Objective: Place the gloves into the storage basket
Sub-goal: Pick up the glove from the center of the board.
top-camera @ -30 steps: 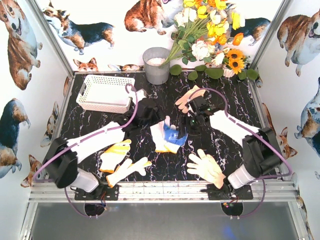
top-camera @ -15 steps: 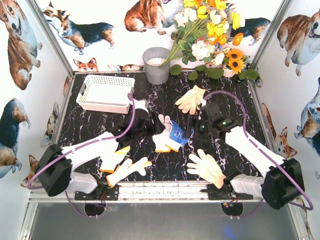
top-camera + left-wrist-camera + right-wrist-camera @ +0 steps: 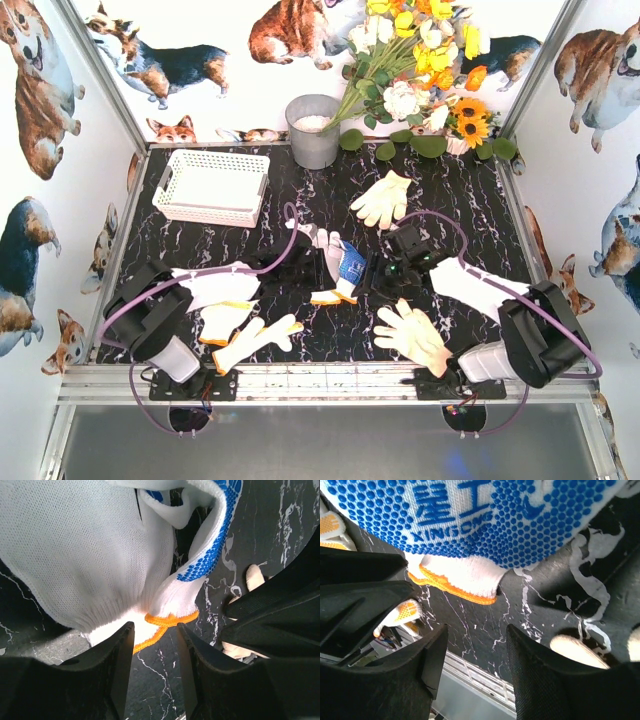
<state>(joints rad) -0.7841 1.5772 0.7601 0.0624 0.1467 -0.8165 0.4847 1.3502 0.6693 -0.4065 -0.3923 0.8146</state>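
Gloves [image 3: 348, 265] scattered, all outside white lattice basket [image 3: 212, 187].

Left arm [image 3: 215, 285] and right arm [image 3: 480, 285] reach inward, low. Right gripper [image 3: 378, 274] jaws apart; left gripper [image 3: 320, 264] narrower, grip unclear.

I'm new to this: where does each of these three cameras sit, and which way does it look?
Top external: fixed above and behind, looking down on the table; both arms show.
Left wrist: on the left arm, looking past its own fingers at the orange-edged cuff of the blue-dotted glove.
Right wrist: on the right arm, looking past its fingers at that glove's printed palm.
Shared: all three see that glove.
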